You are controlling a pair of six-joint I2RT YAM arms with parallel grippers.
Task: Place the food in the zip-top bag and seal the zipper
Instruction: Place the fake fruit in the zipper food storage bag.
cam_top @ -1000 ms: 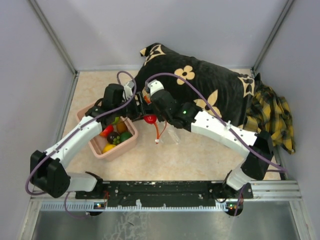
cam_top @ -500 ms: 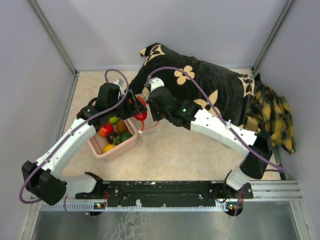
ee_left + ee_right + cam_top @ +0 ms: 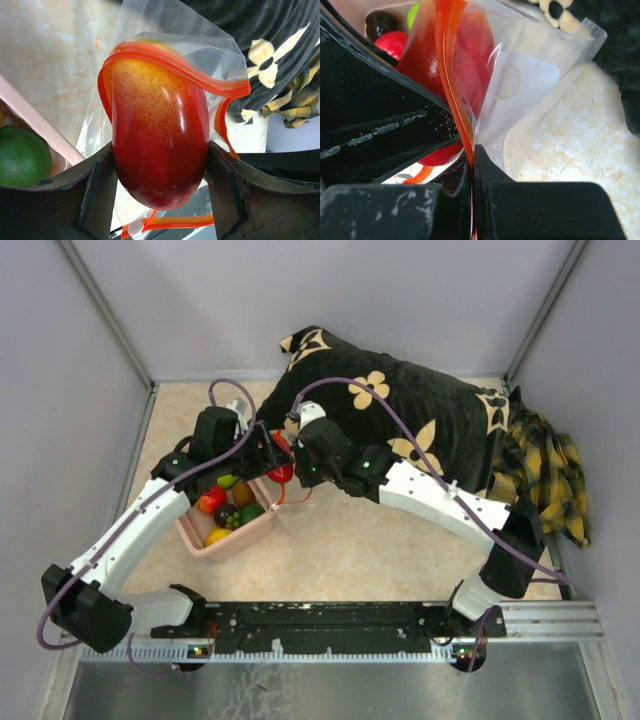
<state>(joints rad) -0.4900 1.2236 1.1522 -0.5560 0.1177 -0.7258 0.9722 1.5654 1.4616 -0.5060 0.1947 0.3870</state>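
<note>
The step in hand looks like feeding one fruit through the mouth of the zip-top bag [image 3: 165,25], which hangs just ahead of the left tool [image 3: 160,170] and below the right tool [image 3: 472,155]. The left tool stands fairly wide, its two fingers [image 3: 97,190] clamped on the flanks of a toy mango [image 3: 160,145] whose far end is already ringed by the bag's rim. The right tool is fully closed, pinching the zipper [image 3: 447,65] so one lip is held up. To do this well, I judge that the right tool should hold that lip taut and steady while the left tool pushes the mango straight and deep past the rim before letting go. A shallow release could let the slick fruit slide back out, and the loose lip may fold across the opening. As for materials, the bench [image 3: 350,550] beneath both tools is pale and marbled. The pillow [image 3: 420,410] beyond the right tool is soft dark cloth with cream flowers. The pink tub [image 3: 195,535], beside and below the left tool, is rigid plastic holding more toy fruits [image 3: 228,512]. The bag is thin, clear, crinkly film, the mango is glossy, rounded, red shading to yellow, and the zipper is a narrow, bendy red-orange strip.
</note>
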